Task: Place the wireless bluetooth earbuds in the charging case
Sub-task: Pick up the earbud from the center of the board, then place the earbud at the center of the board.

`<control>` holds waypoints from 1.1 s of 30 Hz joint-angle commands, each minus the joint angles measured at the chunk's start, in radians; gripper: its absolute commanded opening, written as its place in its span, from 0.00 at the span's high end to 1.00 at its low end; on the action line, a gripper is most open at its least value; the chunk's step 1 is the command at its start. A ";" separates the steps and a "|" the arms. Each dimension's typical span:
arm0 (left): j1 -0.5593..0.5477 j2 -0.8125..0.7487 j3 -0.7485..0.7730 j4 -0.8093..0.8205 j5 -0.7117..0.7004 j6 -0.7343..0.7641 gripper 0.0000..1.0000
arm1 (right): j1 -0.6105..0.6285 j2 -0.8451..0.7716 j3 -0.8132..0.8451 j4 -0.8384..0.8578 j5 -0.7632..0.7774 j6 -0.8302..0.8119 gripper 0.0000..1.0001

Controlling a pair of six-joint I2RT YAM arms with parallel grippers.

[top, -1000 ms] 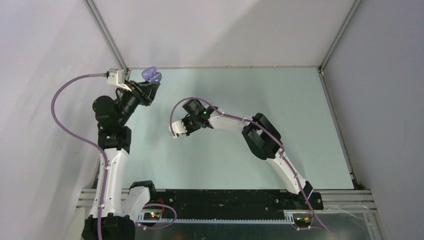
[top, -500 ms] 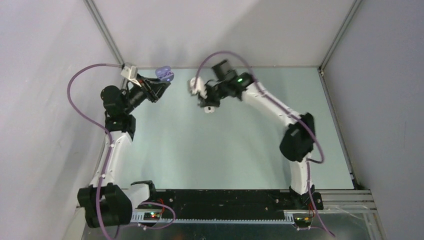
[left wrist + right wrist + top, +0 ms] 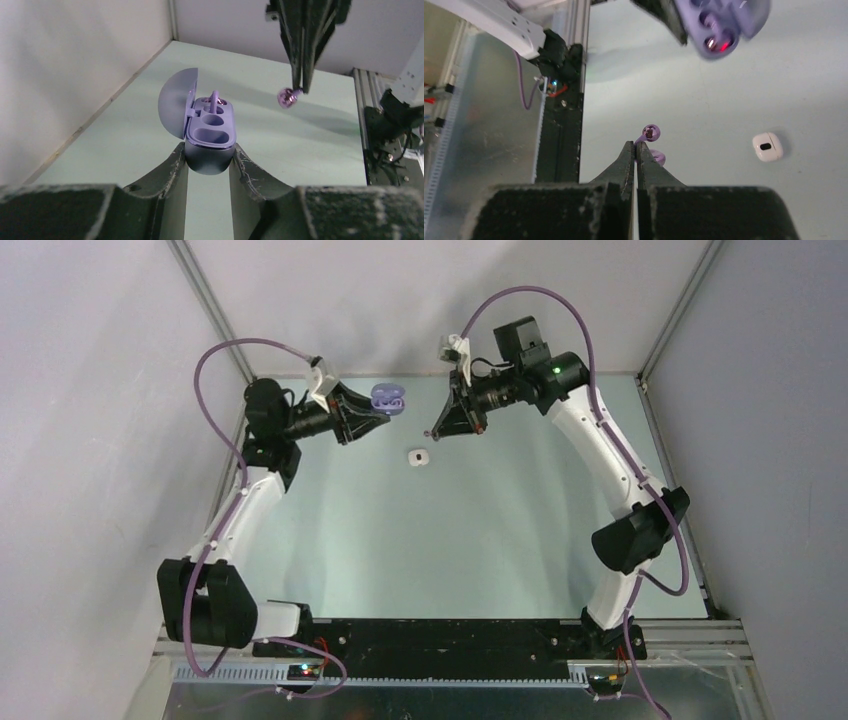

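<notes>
Changed: my arms now reach the surface's [image 3: 500, 520] far end. Left fingers [image 3: 170, 175] clench the open case [image 3: 210, 145]; right fingers [image 3: 626, 160] pinch one purple earbud [image 3: 287, 98], stem along them, head outward.

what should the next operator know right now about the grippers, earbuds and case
Left gripper: shut on the purple charging case, lid open, held off the table.
Right gripper: shut on a purple earbud, in the air beside the case, not touching it.
Done: a second purple earbud seems seated in the far well.
Left: seat the held earbud in the near well, which looks empty. A small white case lies on the table.
</notes>
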 commanded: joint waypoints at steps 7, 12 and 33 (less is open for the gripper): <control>-0.104 0.014 0.089 -0.285 0.069 0.359 1.00 | -0.001 -0.035 0.082 0.141 -0.130 0.214 1.00; -0.128 -0.012 0.068 -0.315 -0.074 0.399 1.00 | -0.035 -0.096 -0.004 0.118 -0.105 0.204 1.00; -0.142 -0.045 0.023 -0.207 -0.326 0.173 1.00 | -0.229 -0.131 -0.798 0.256 1.361 1.395 1.00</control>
